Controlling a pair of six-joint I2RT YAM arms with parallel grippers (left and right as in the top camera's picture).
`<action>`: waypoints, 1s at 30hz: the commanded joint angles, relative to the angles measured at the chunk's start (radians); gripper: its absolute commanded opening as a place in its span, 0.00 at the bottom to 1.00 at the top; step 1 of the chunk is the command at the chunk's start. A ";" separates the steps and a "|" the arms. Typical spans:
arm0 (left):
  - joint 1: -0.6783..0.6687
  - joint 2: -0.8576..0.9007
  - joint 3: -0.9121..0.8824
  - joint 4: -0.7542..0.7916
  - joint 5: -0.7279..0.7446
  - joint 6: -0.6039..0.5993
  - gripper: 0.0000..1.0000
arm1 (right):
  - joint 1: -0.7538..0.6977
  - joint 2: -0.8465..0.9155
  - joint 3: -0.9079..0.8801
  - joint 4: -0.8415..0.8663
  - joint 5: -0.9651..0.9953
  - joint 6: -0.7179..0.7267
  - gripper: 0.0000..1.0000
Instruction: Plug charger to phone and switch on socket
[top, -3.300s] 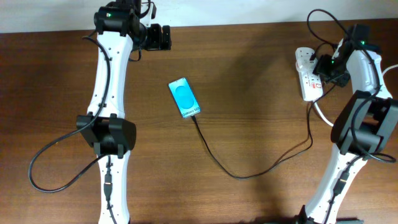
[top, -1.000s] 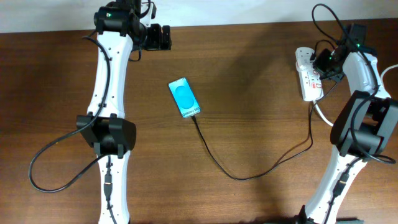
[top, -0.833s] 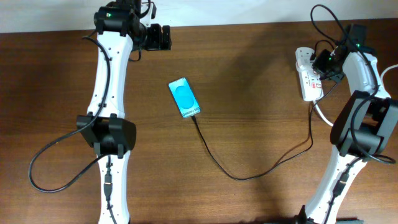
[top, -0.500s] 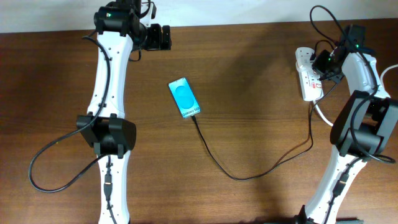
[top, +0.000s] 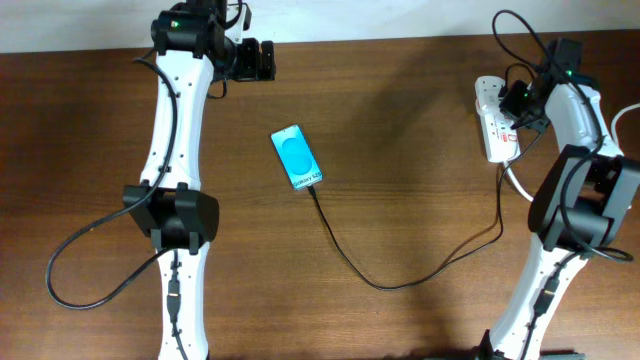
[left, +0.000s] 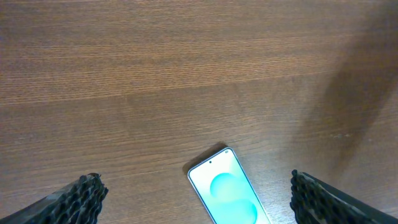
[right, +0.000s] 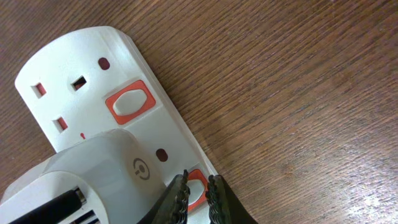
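Observation:
The phone lies face up mid-table with its cyan screen lit, and the charger, a thin black cable, runs from its near end in a loop toward the right. The white socket lies at the far right. In the right wrist view a white adapter sits plugged into the socket. My right gripper is shut, its tips right at a red switch. A second red switch lies further along. My left gripper hangs open above the phone.
A thick white cord leaves the socket toward the right arm's base. A black cable loops above the table beside the left arm. The table's far edge runs just behind both grippers.
My right gripper has edged slightly toward the far end of the socket. The left arm, phone and cable have not moved.

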 joint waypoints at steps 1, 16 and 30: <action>0.005 -0.005 0.021 -0.001 -0.007 -0.002 0.99 | 0.085 0.068 -0.027 -0.028 -0.074 -0.026 0.15; 0.005 -0.005 0.021 -0.001 -0.007 -0.002 0.99 | 0.104 0.068 -0.027 -0.069 -0.262 -0.094 0.15; 0.005 -0.005 0.021 -0.001 -0.007 -0.002 0.99 | 0.059 -0.122 0.052 -0.259 -0.255 -0.100 0.38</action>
